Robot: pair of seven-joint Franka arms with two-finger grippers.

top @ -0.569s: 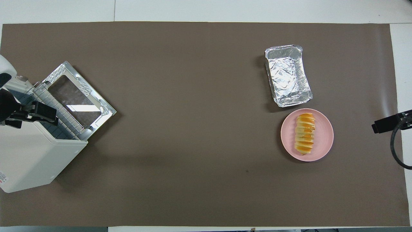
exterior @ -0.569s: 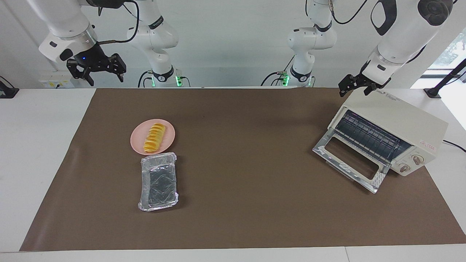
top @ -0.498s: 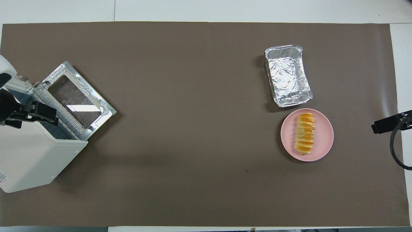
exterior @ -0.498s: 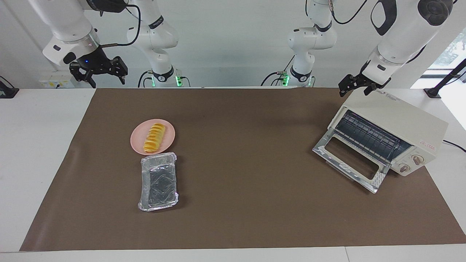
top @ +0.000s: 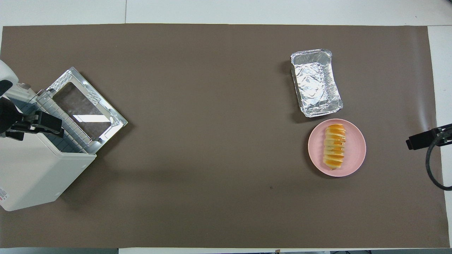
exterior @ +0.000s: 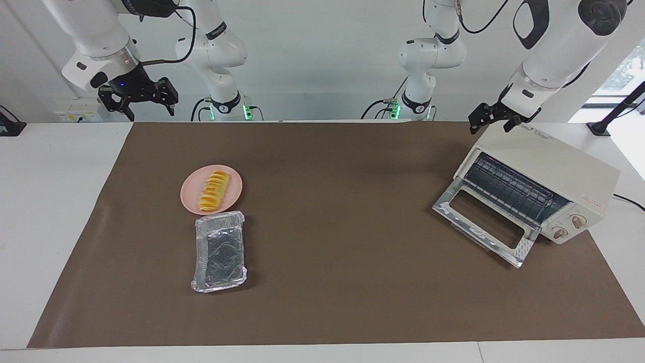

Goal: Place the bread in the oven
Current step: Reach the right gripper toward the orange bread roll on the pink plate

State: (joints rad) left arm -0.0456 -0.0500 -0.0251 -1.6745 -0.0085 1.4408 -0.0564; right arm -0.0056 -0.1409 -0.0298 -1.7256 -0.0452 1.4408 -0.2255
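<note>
The bread [exterior: 213,190] is a ridged golden loaf lying on a round pink plate [exterior: 189,200]; it also shows in the overhead view [top: 334,146]. The cream-white oven [exterior: 549,169] stands at the left arm's end of the table with its glass door [exterior: 484,224] dropped open and its wire rack showing. My right gripper [exterior: 145,110] is open and empty, up in the air over the table's edge at the right arm's end, well apart from the bread. My left gripper [exterior: 489,126] is open and empty over the oven's top.
A crinkled silver foil tray [exterior: 220,250] lies empty right beside the plate, farther from the robots. A brown mat [exterior: 342,282] covers most of the table. The oven's power cable [exterior: 630,200] runs off at the left arm's end.
My right gripper has barely moved. The left arm, bread and oven have not moved.
</note>
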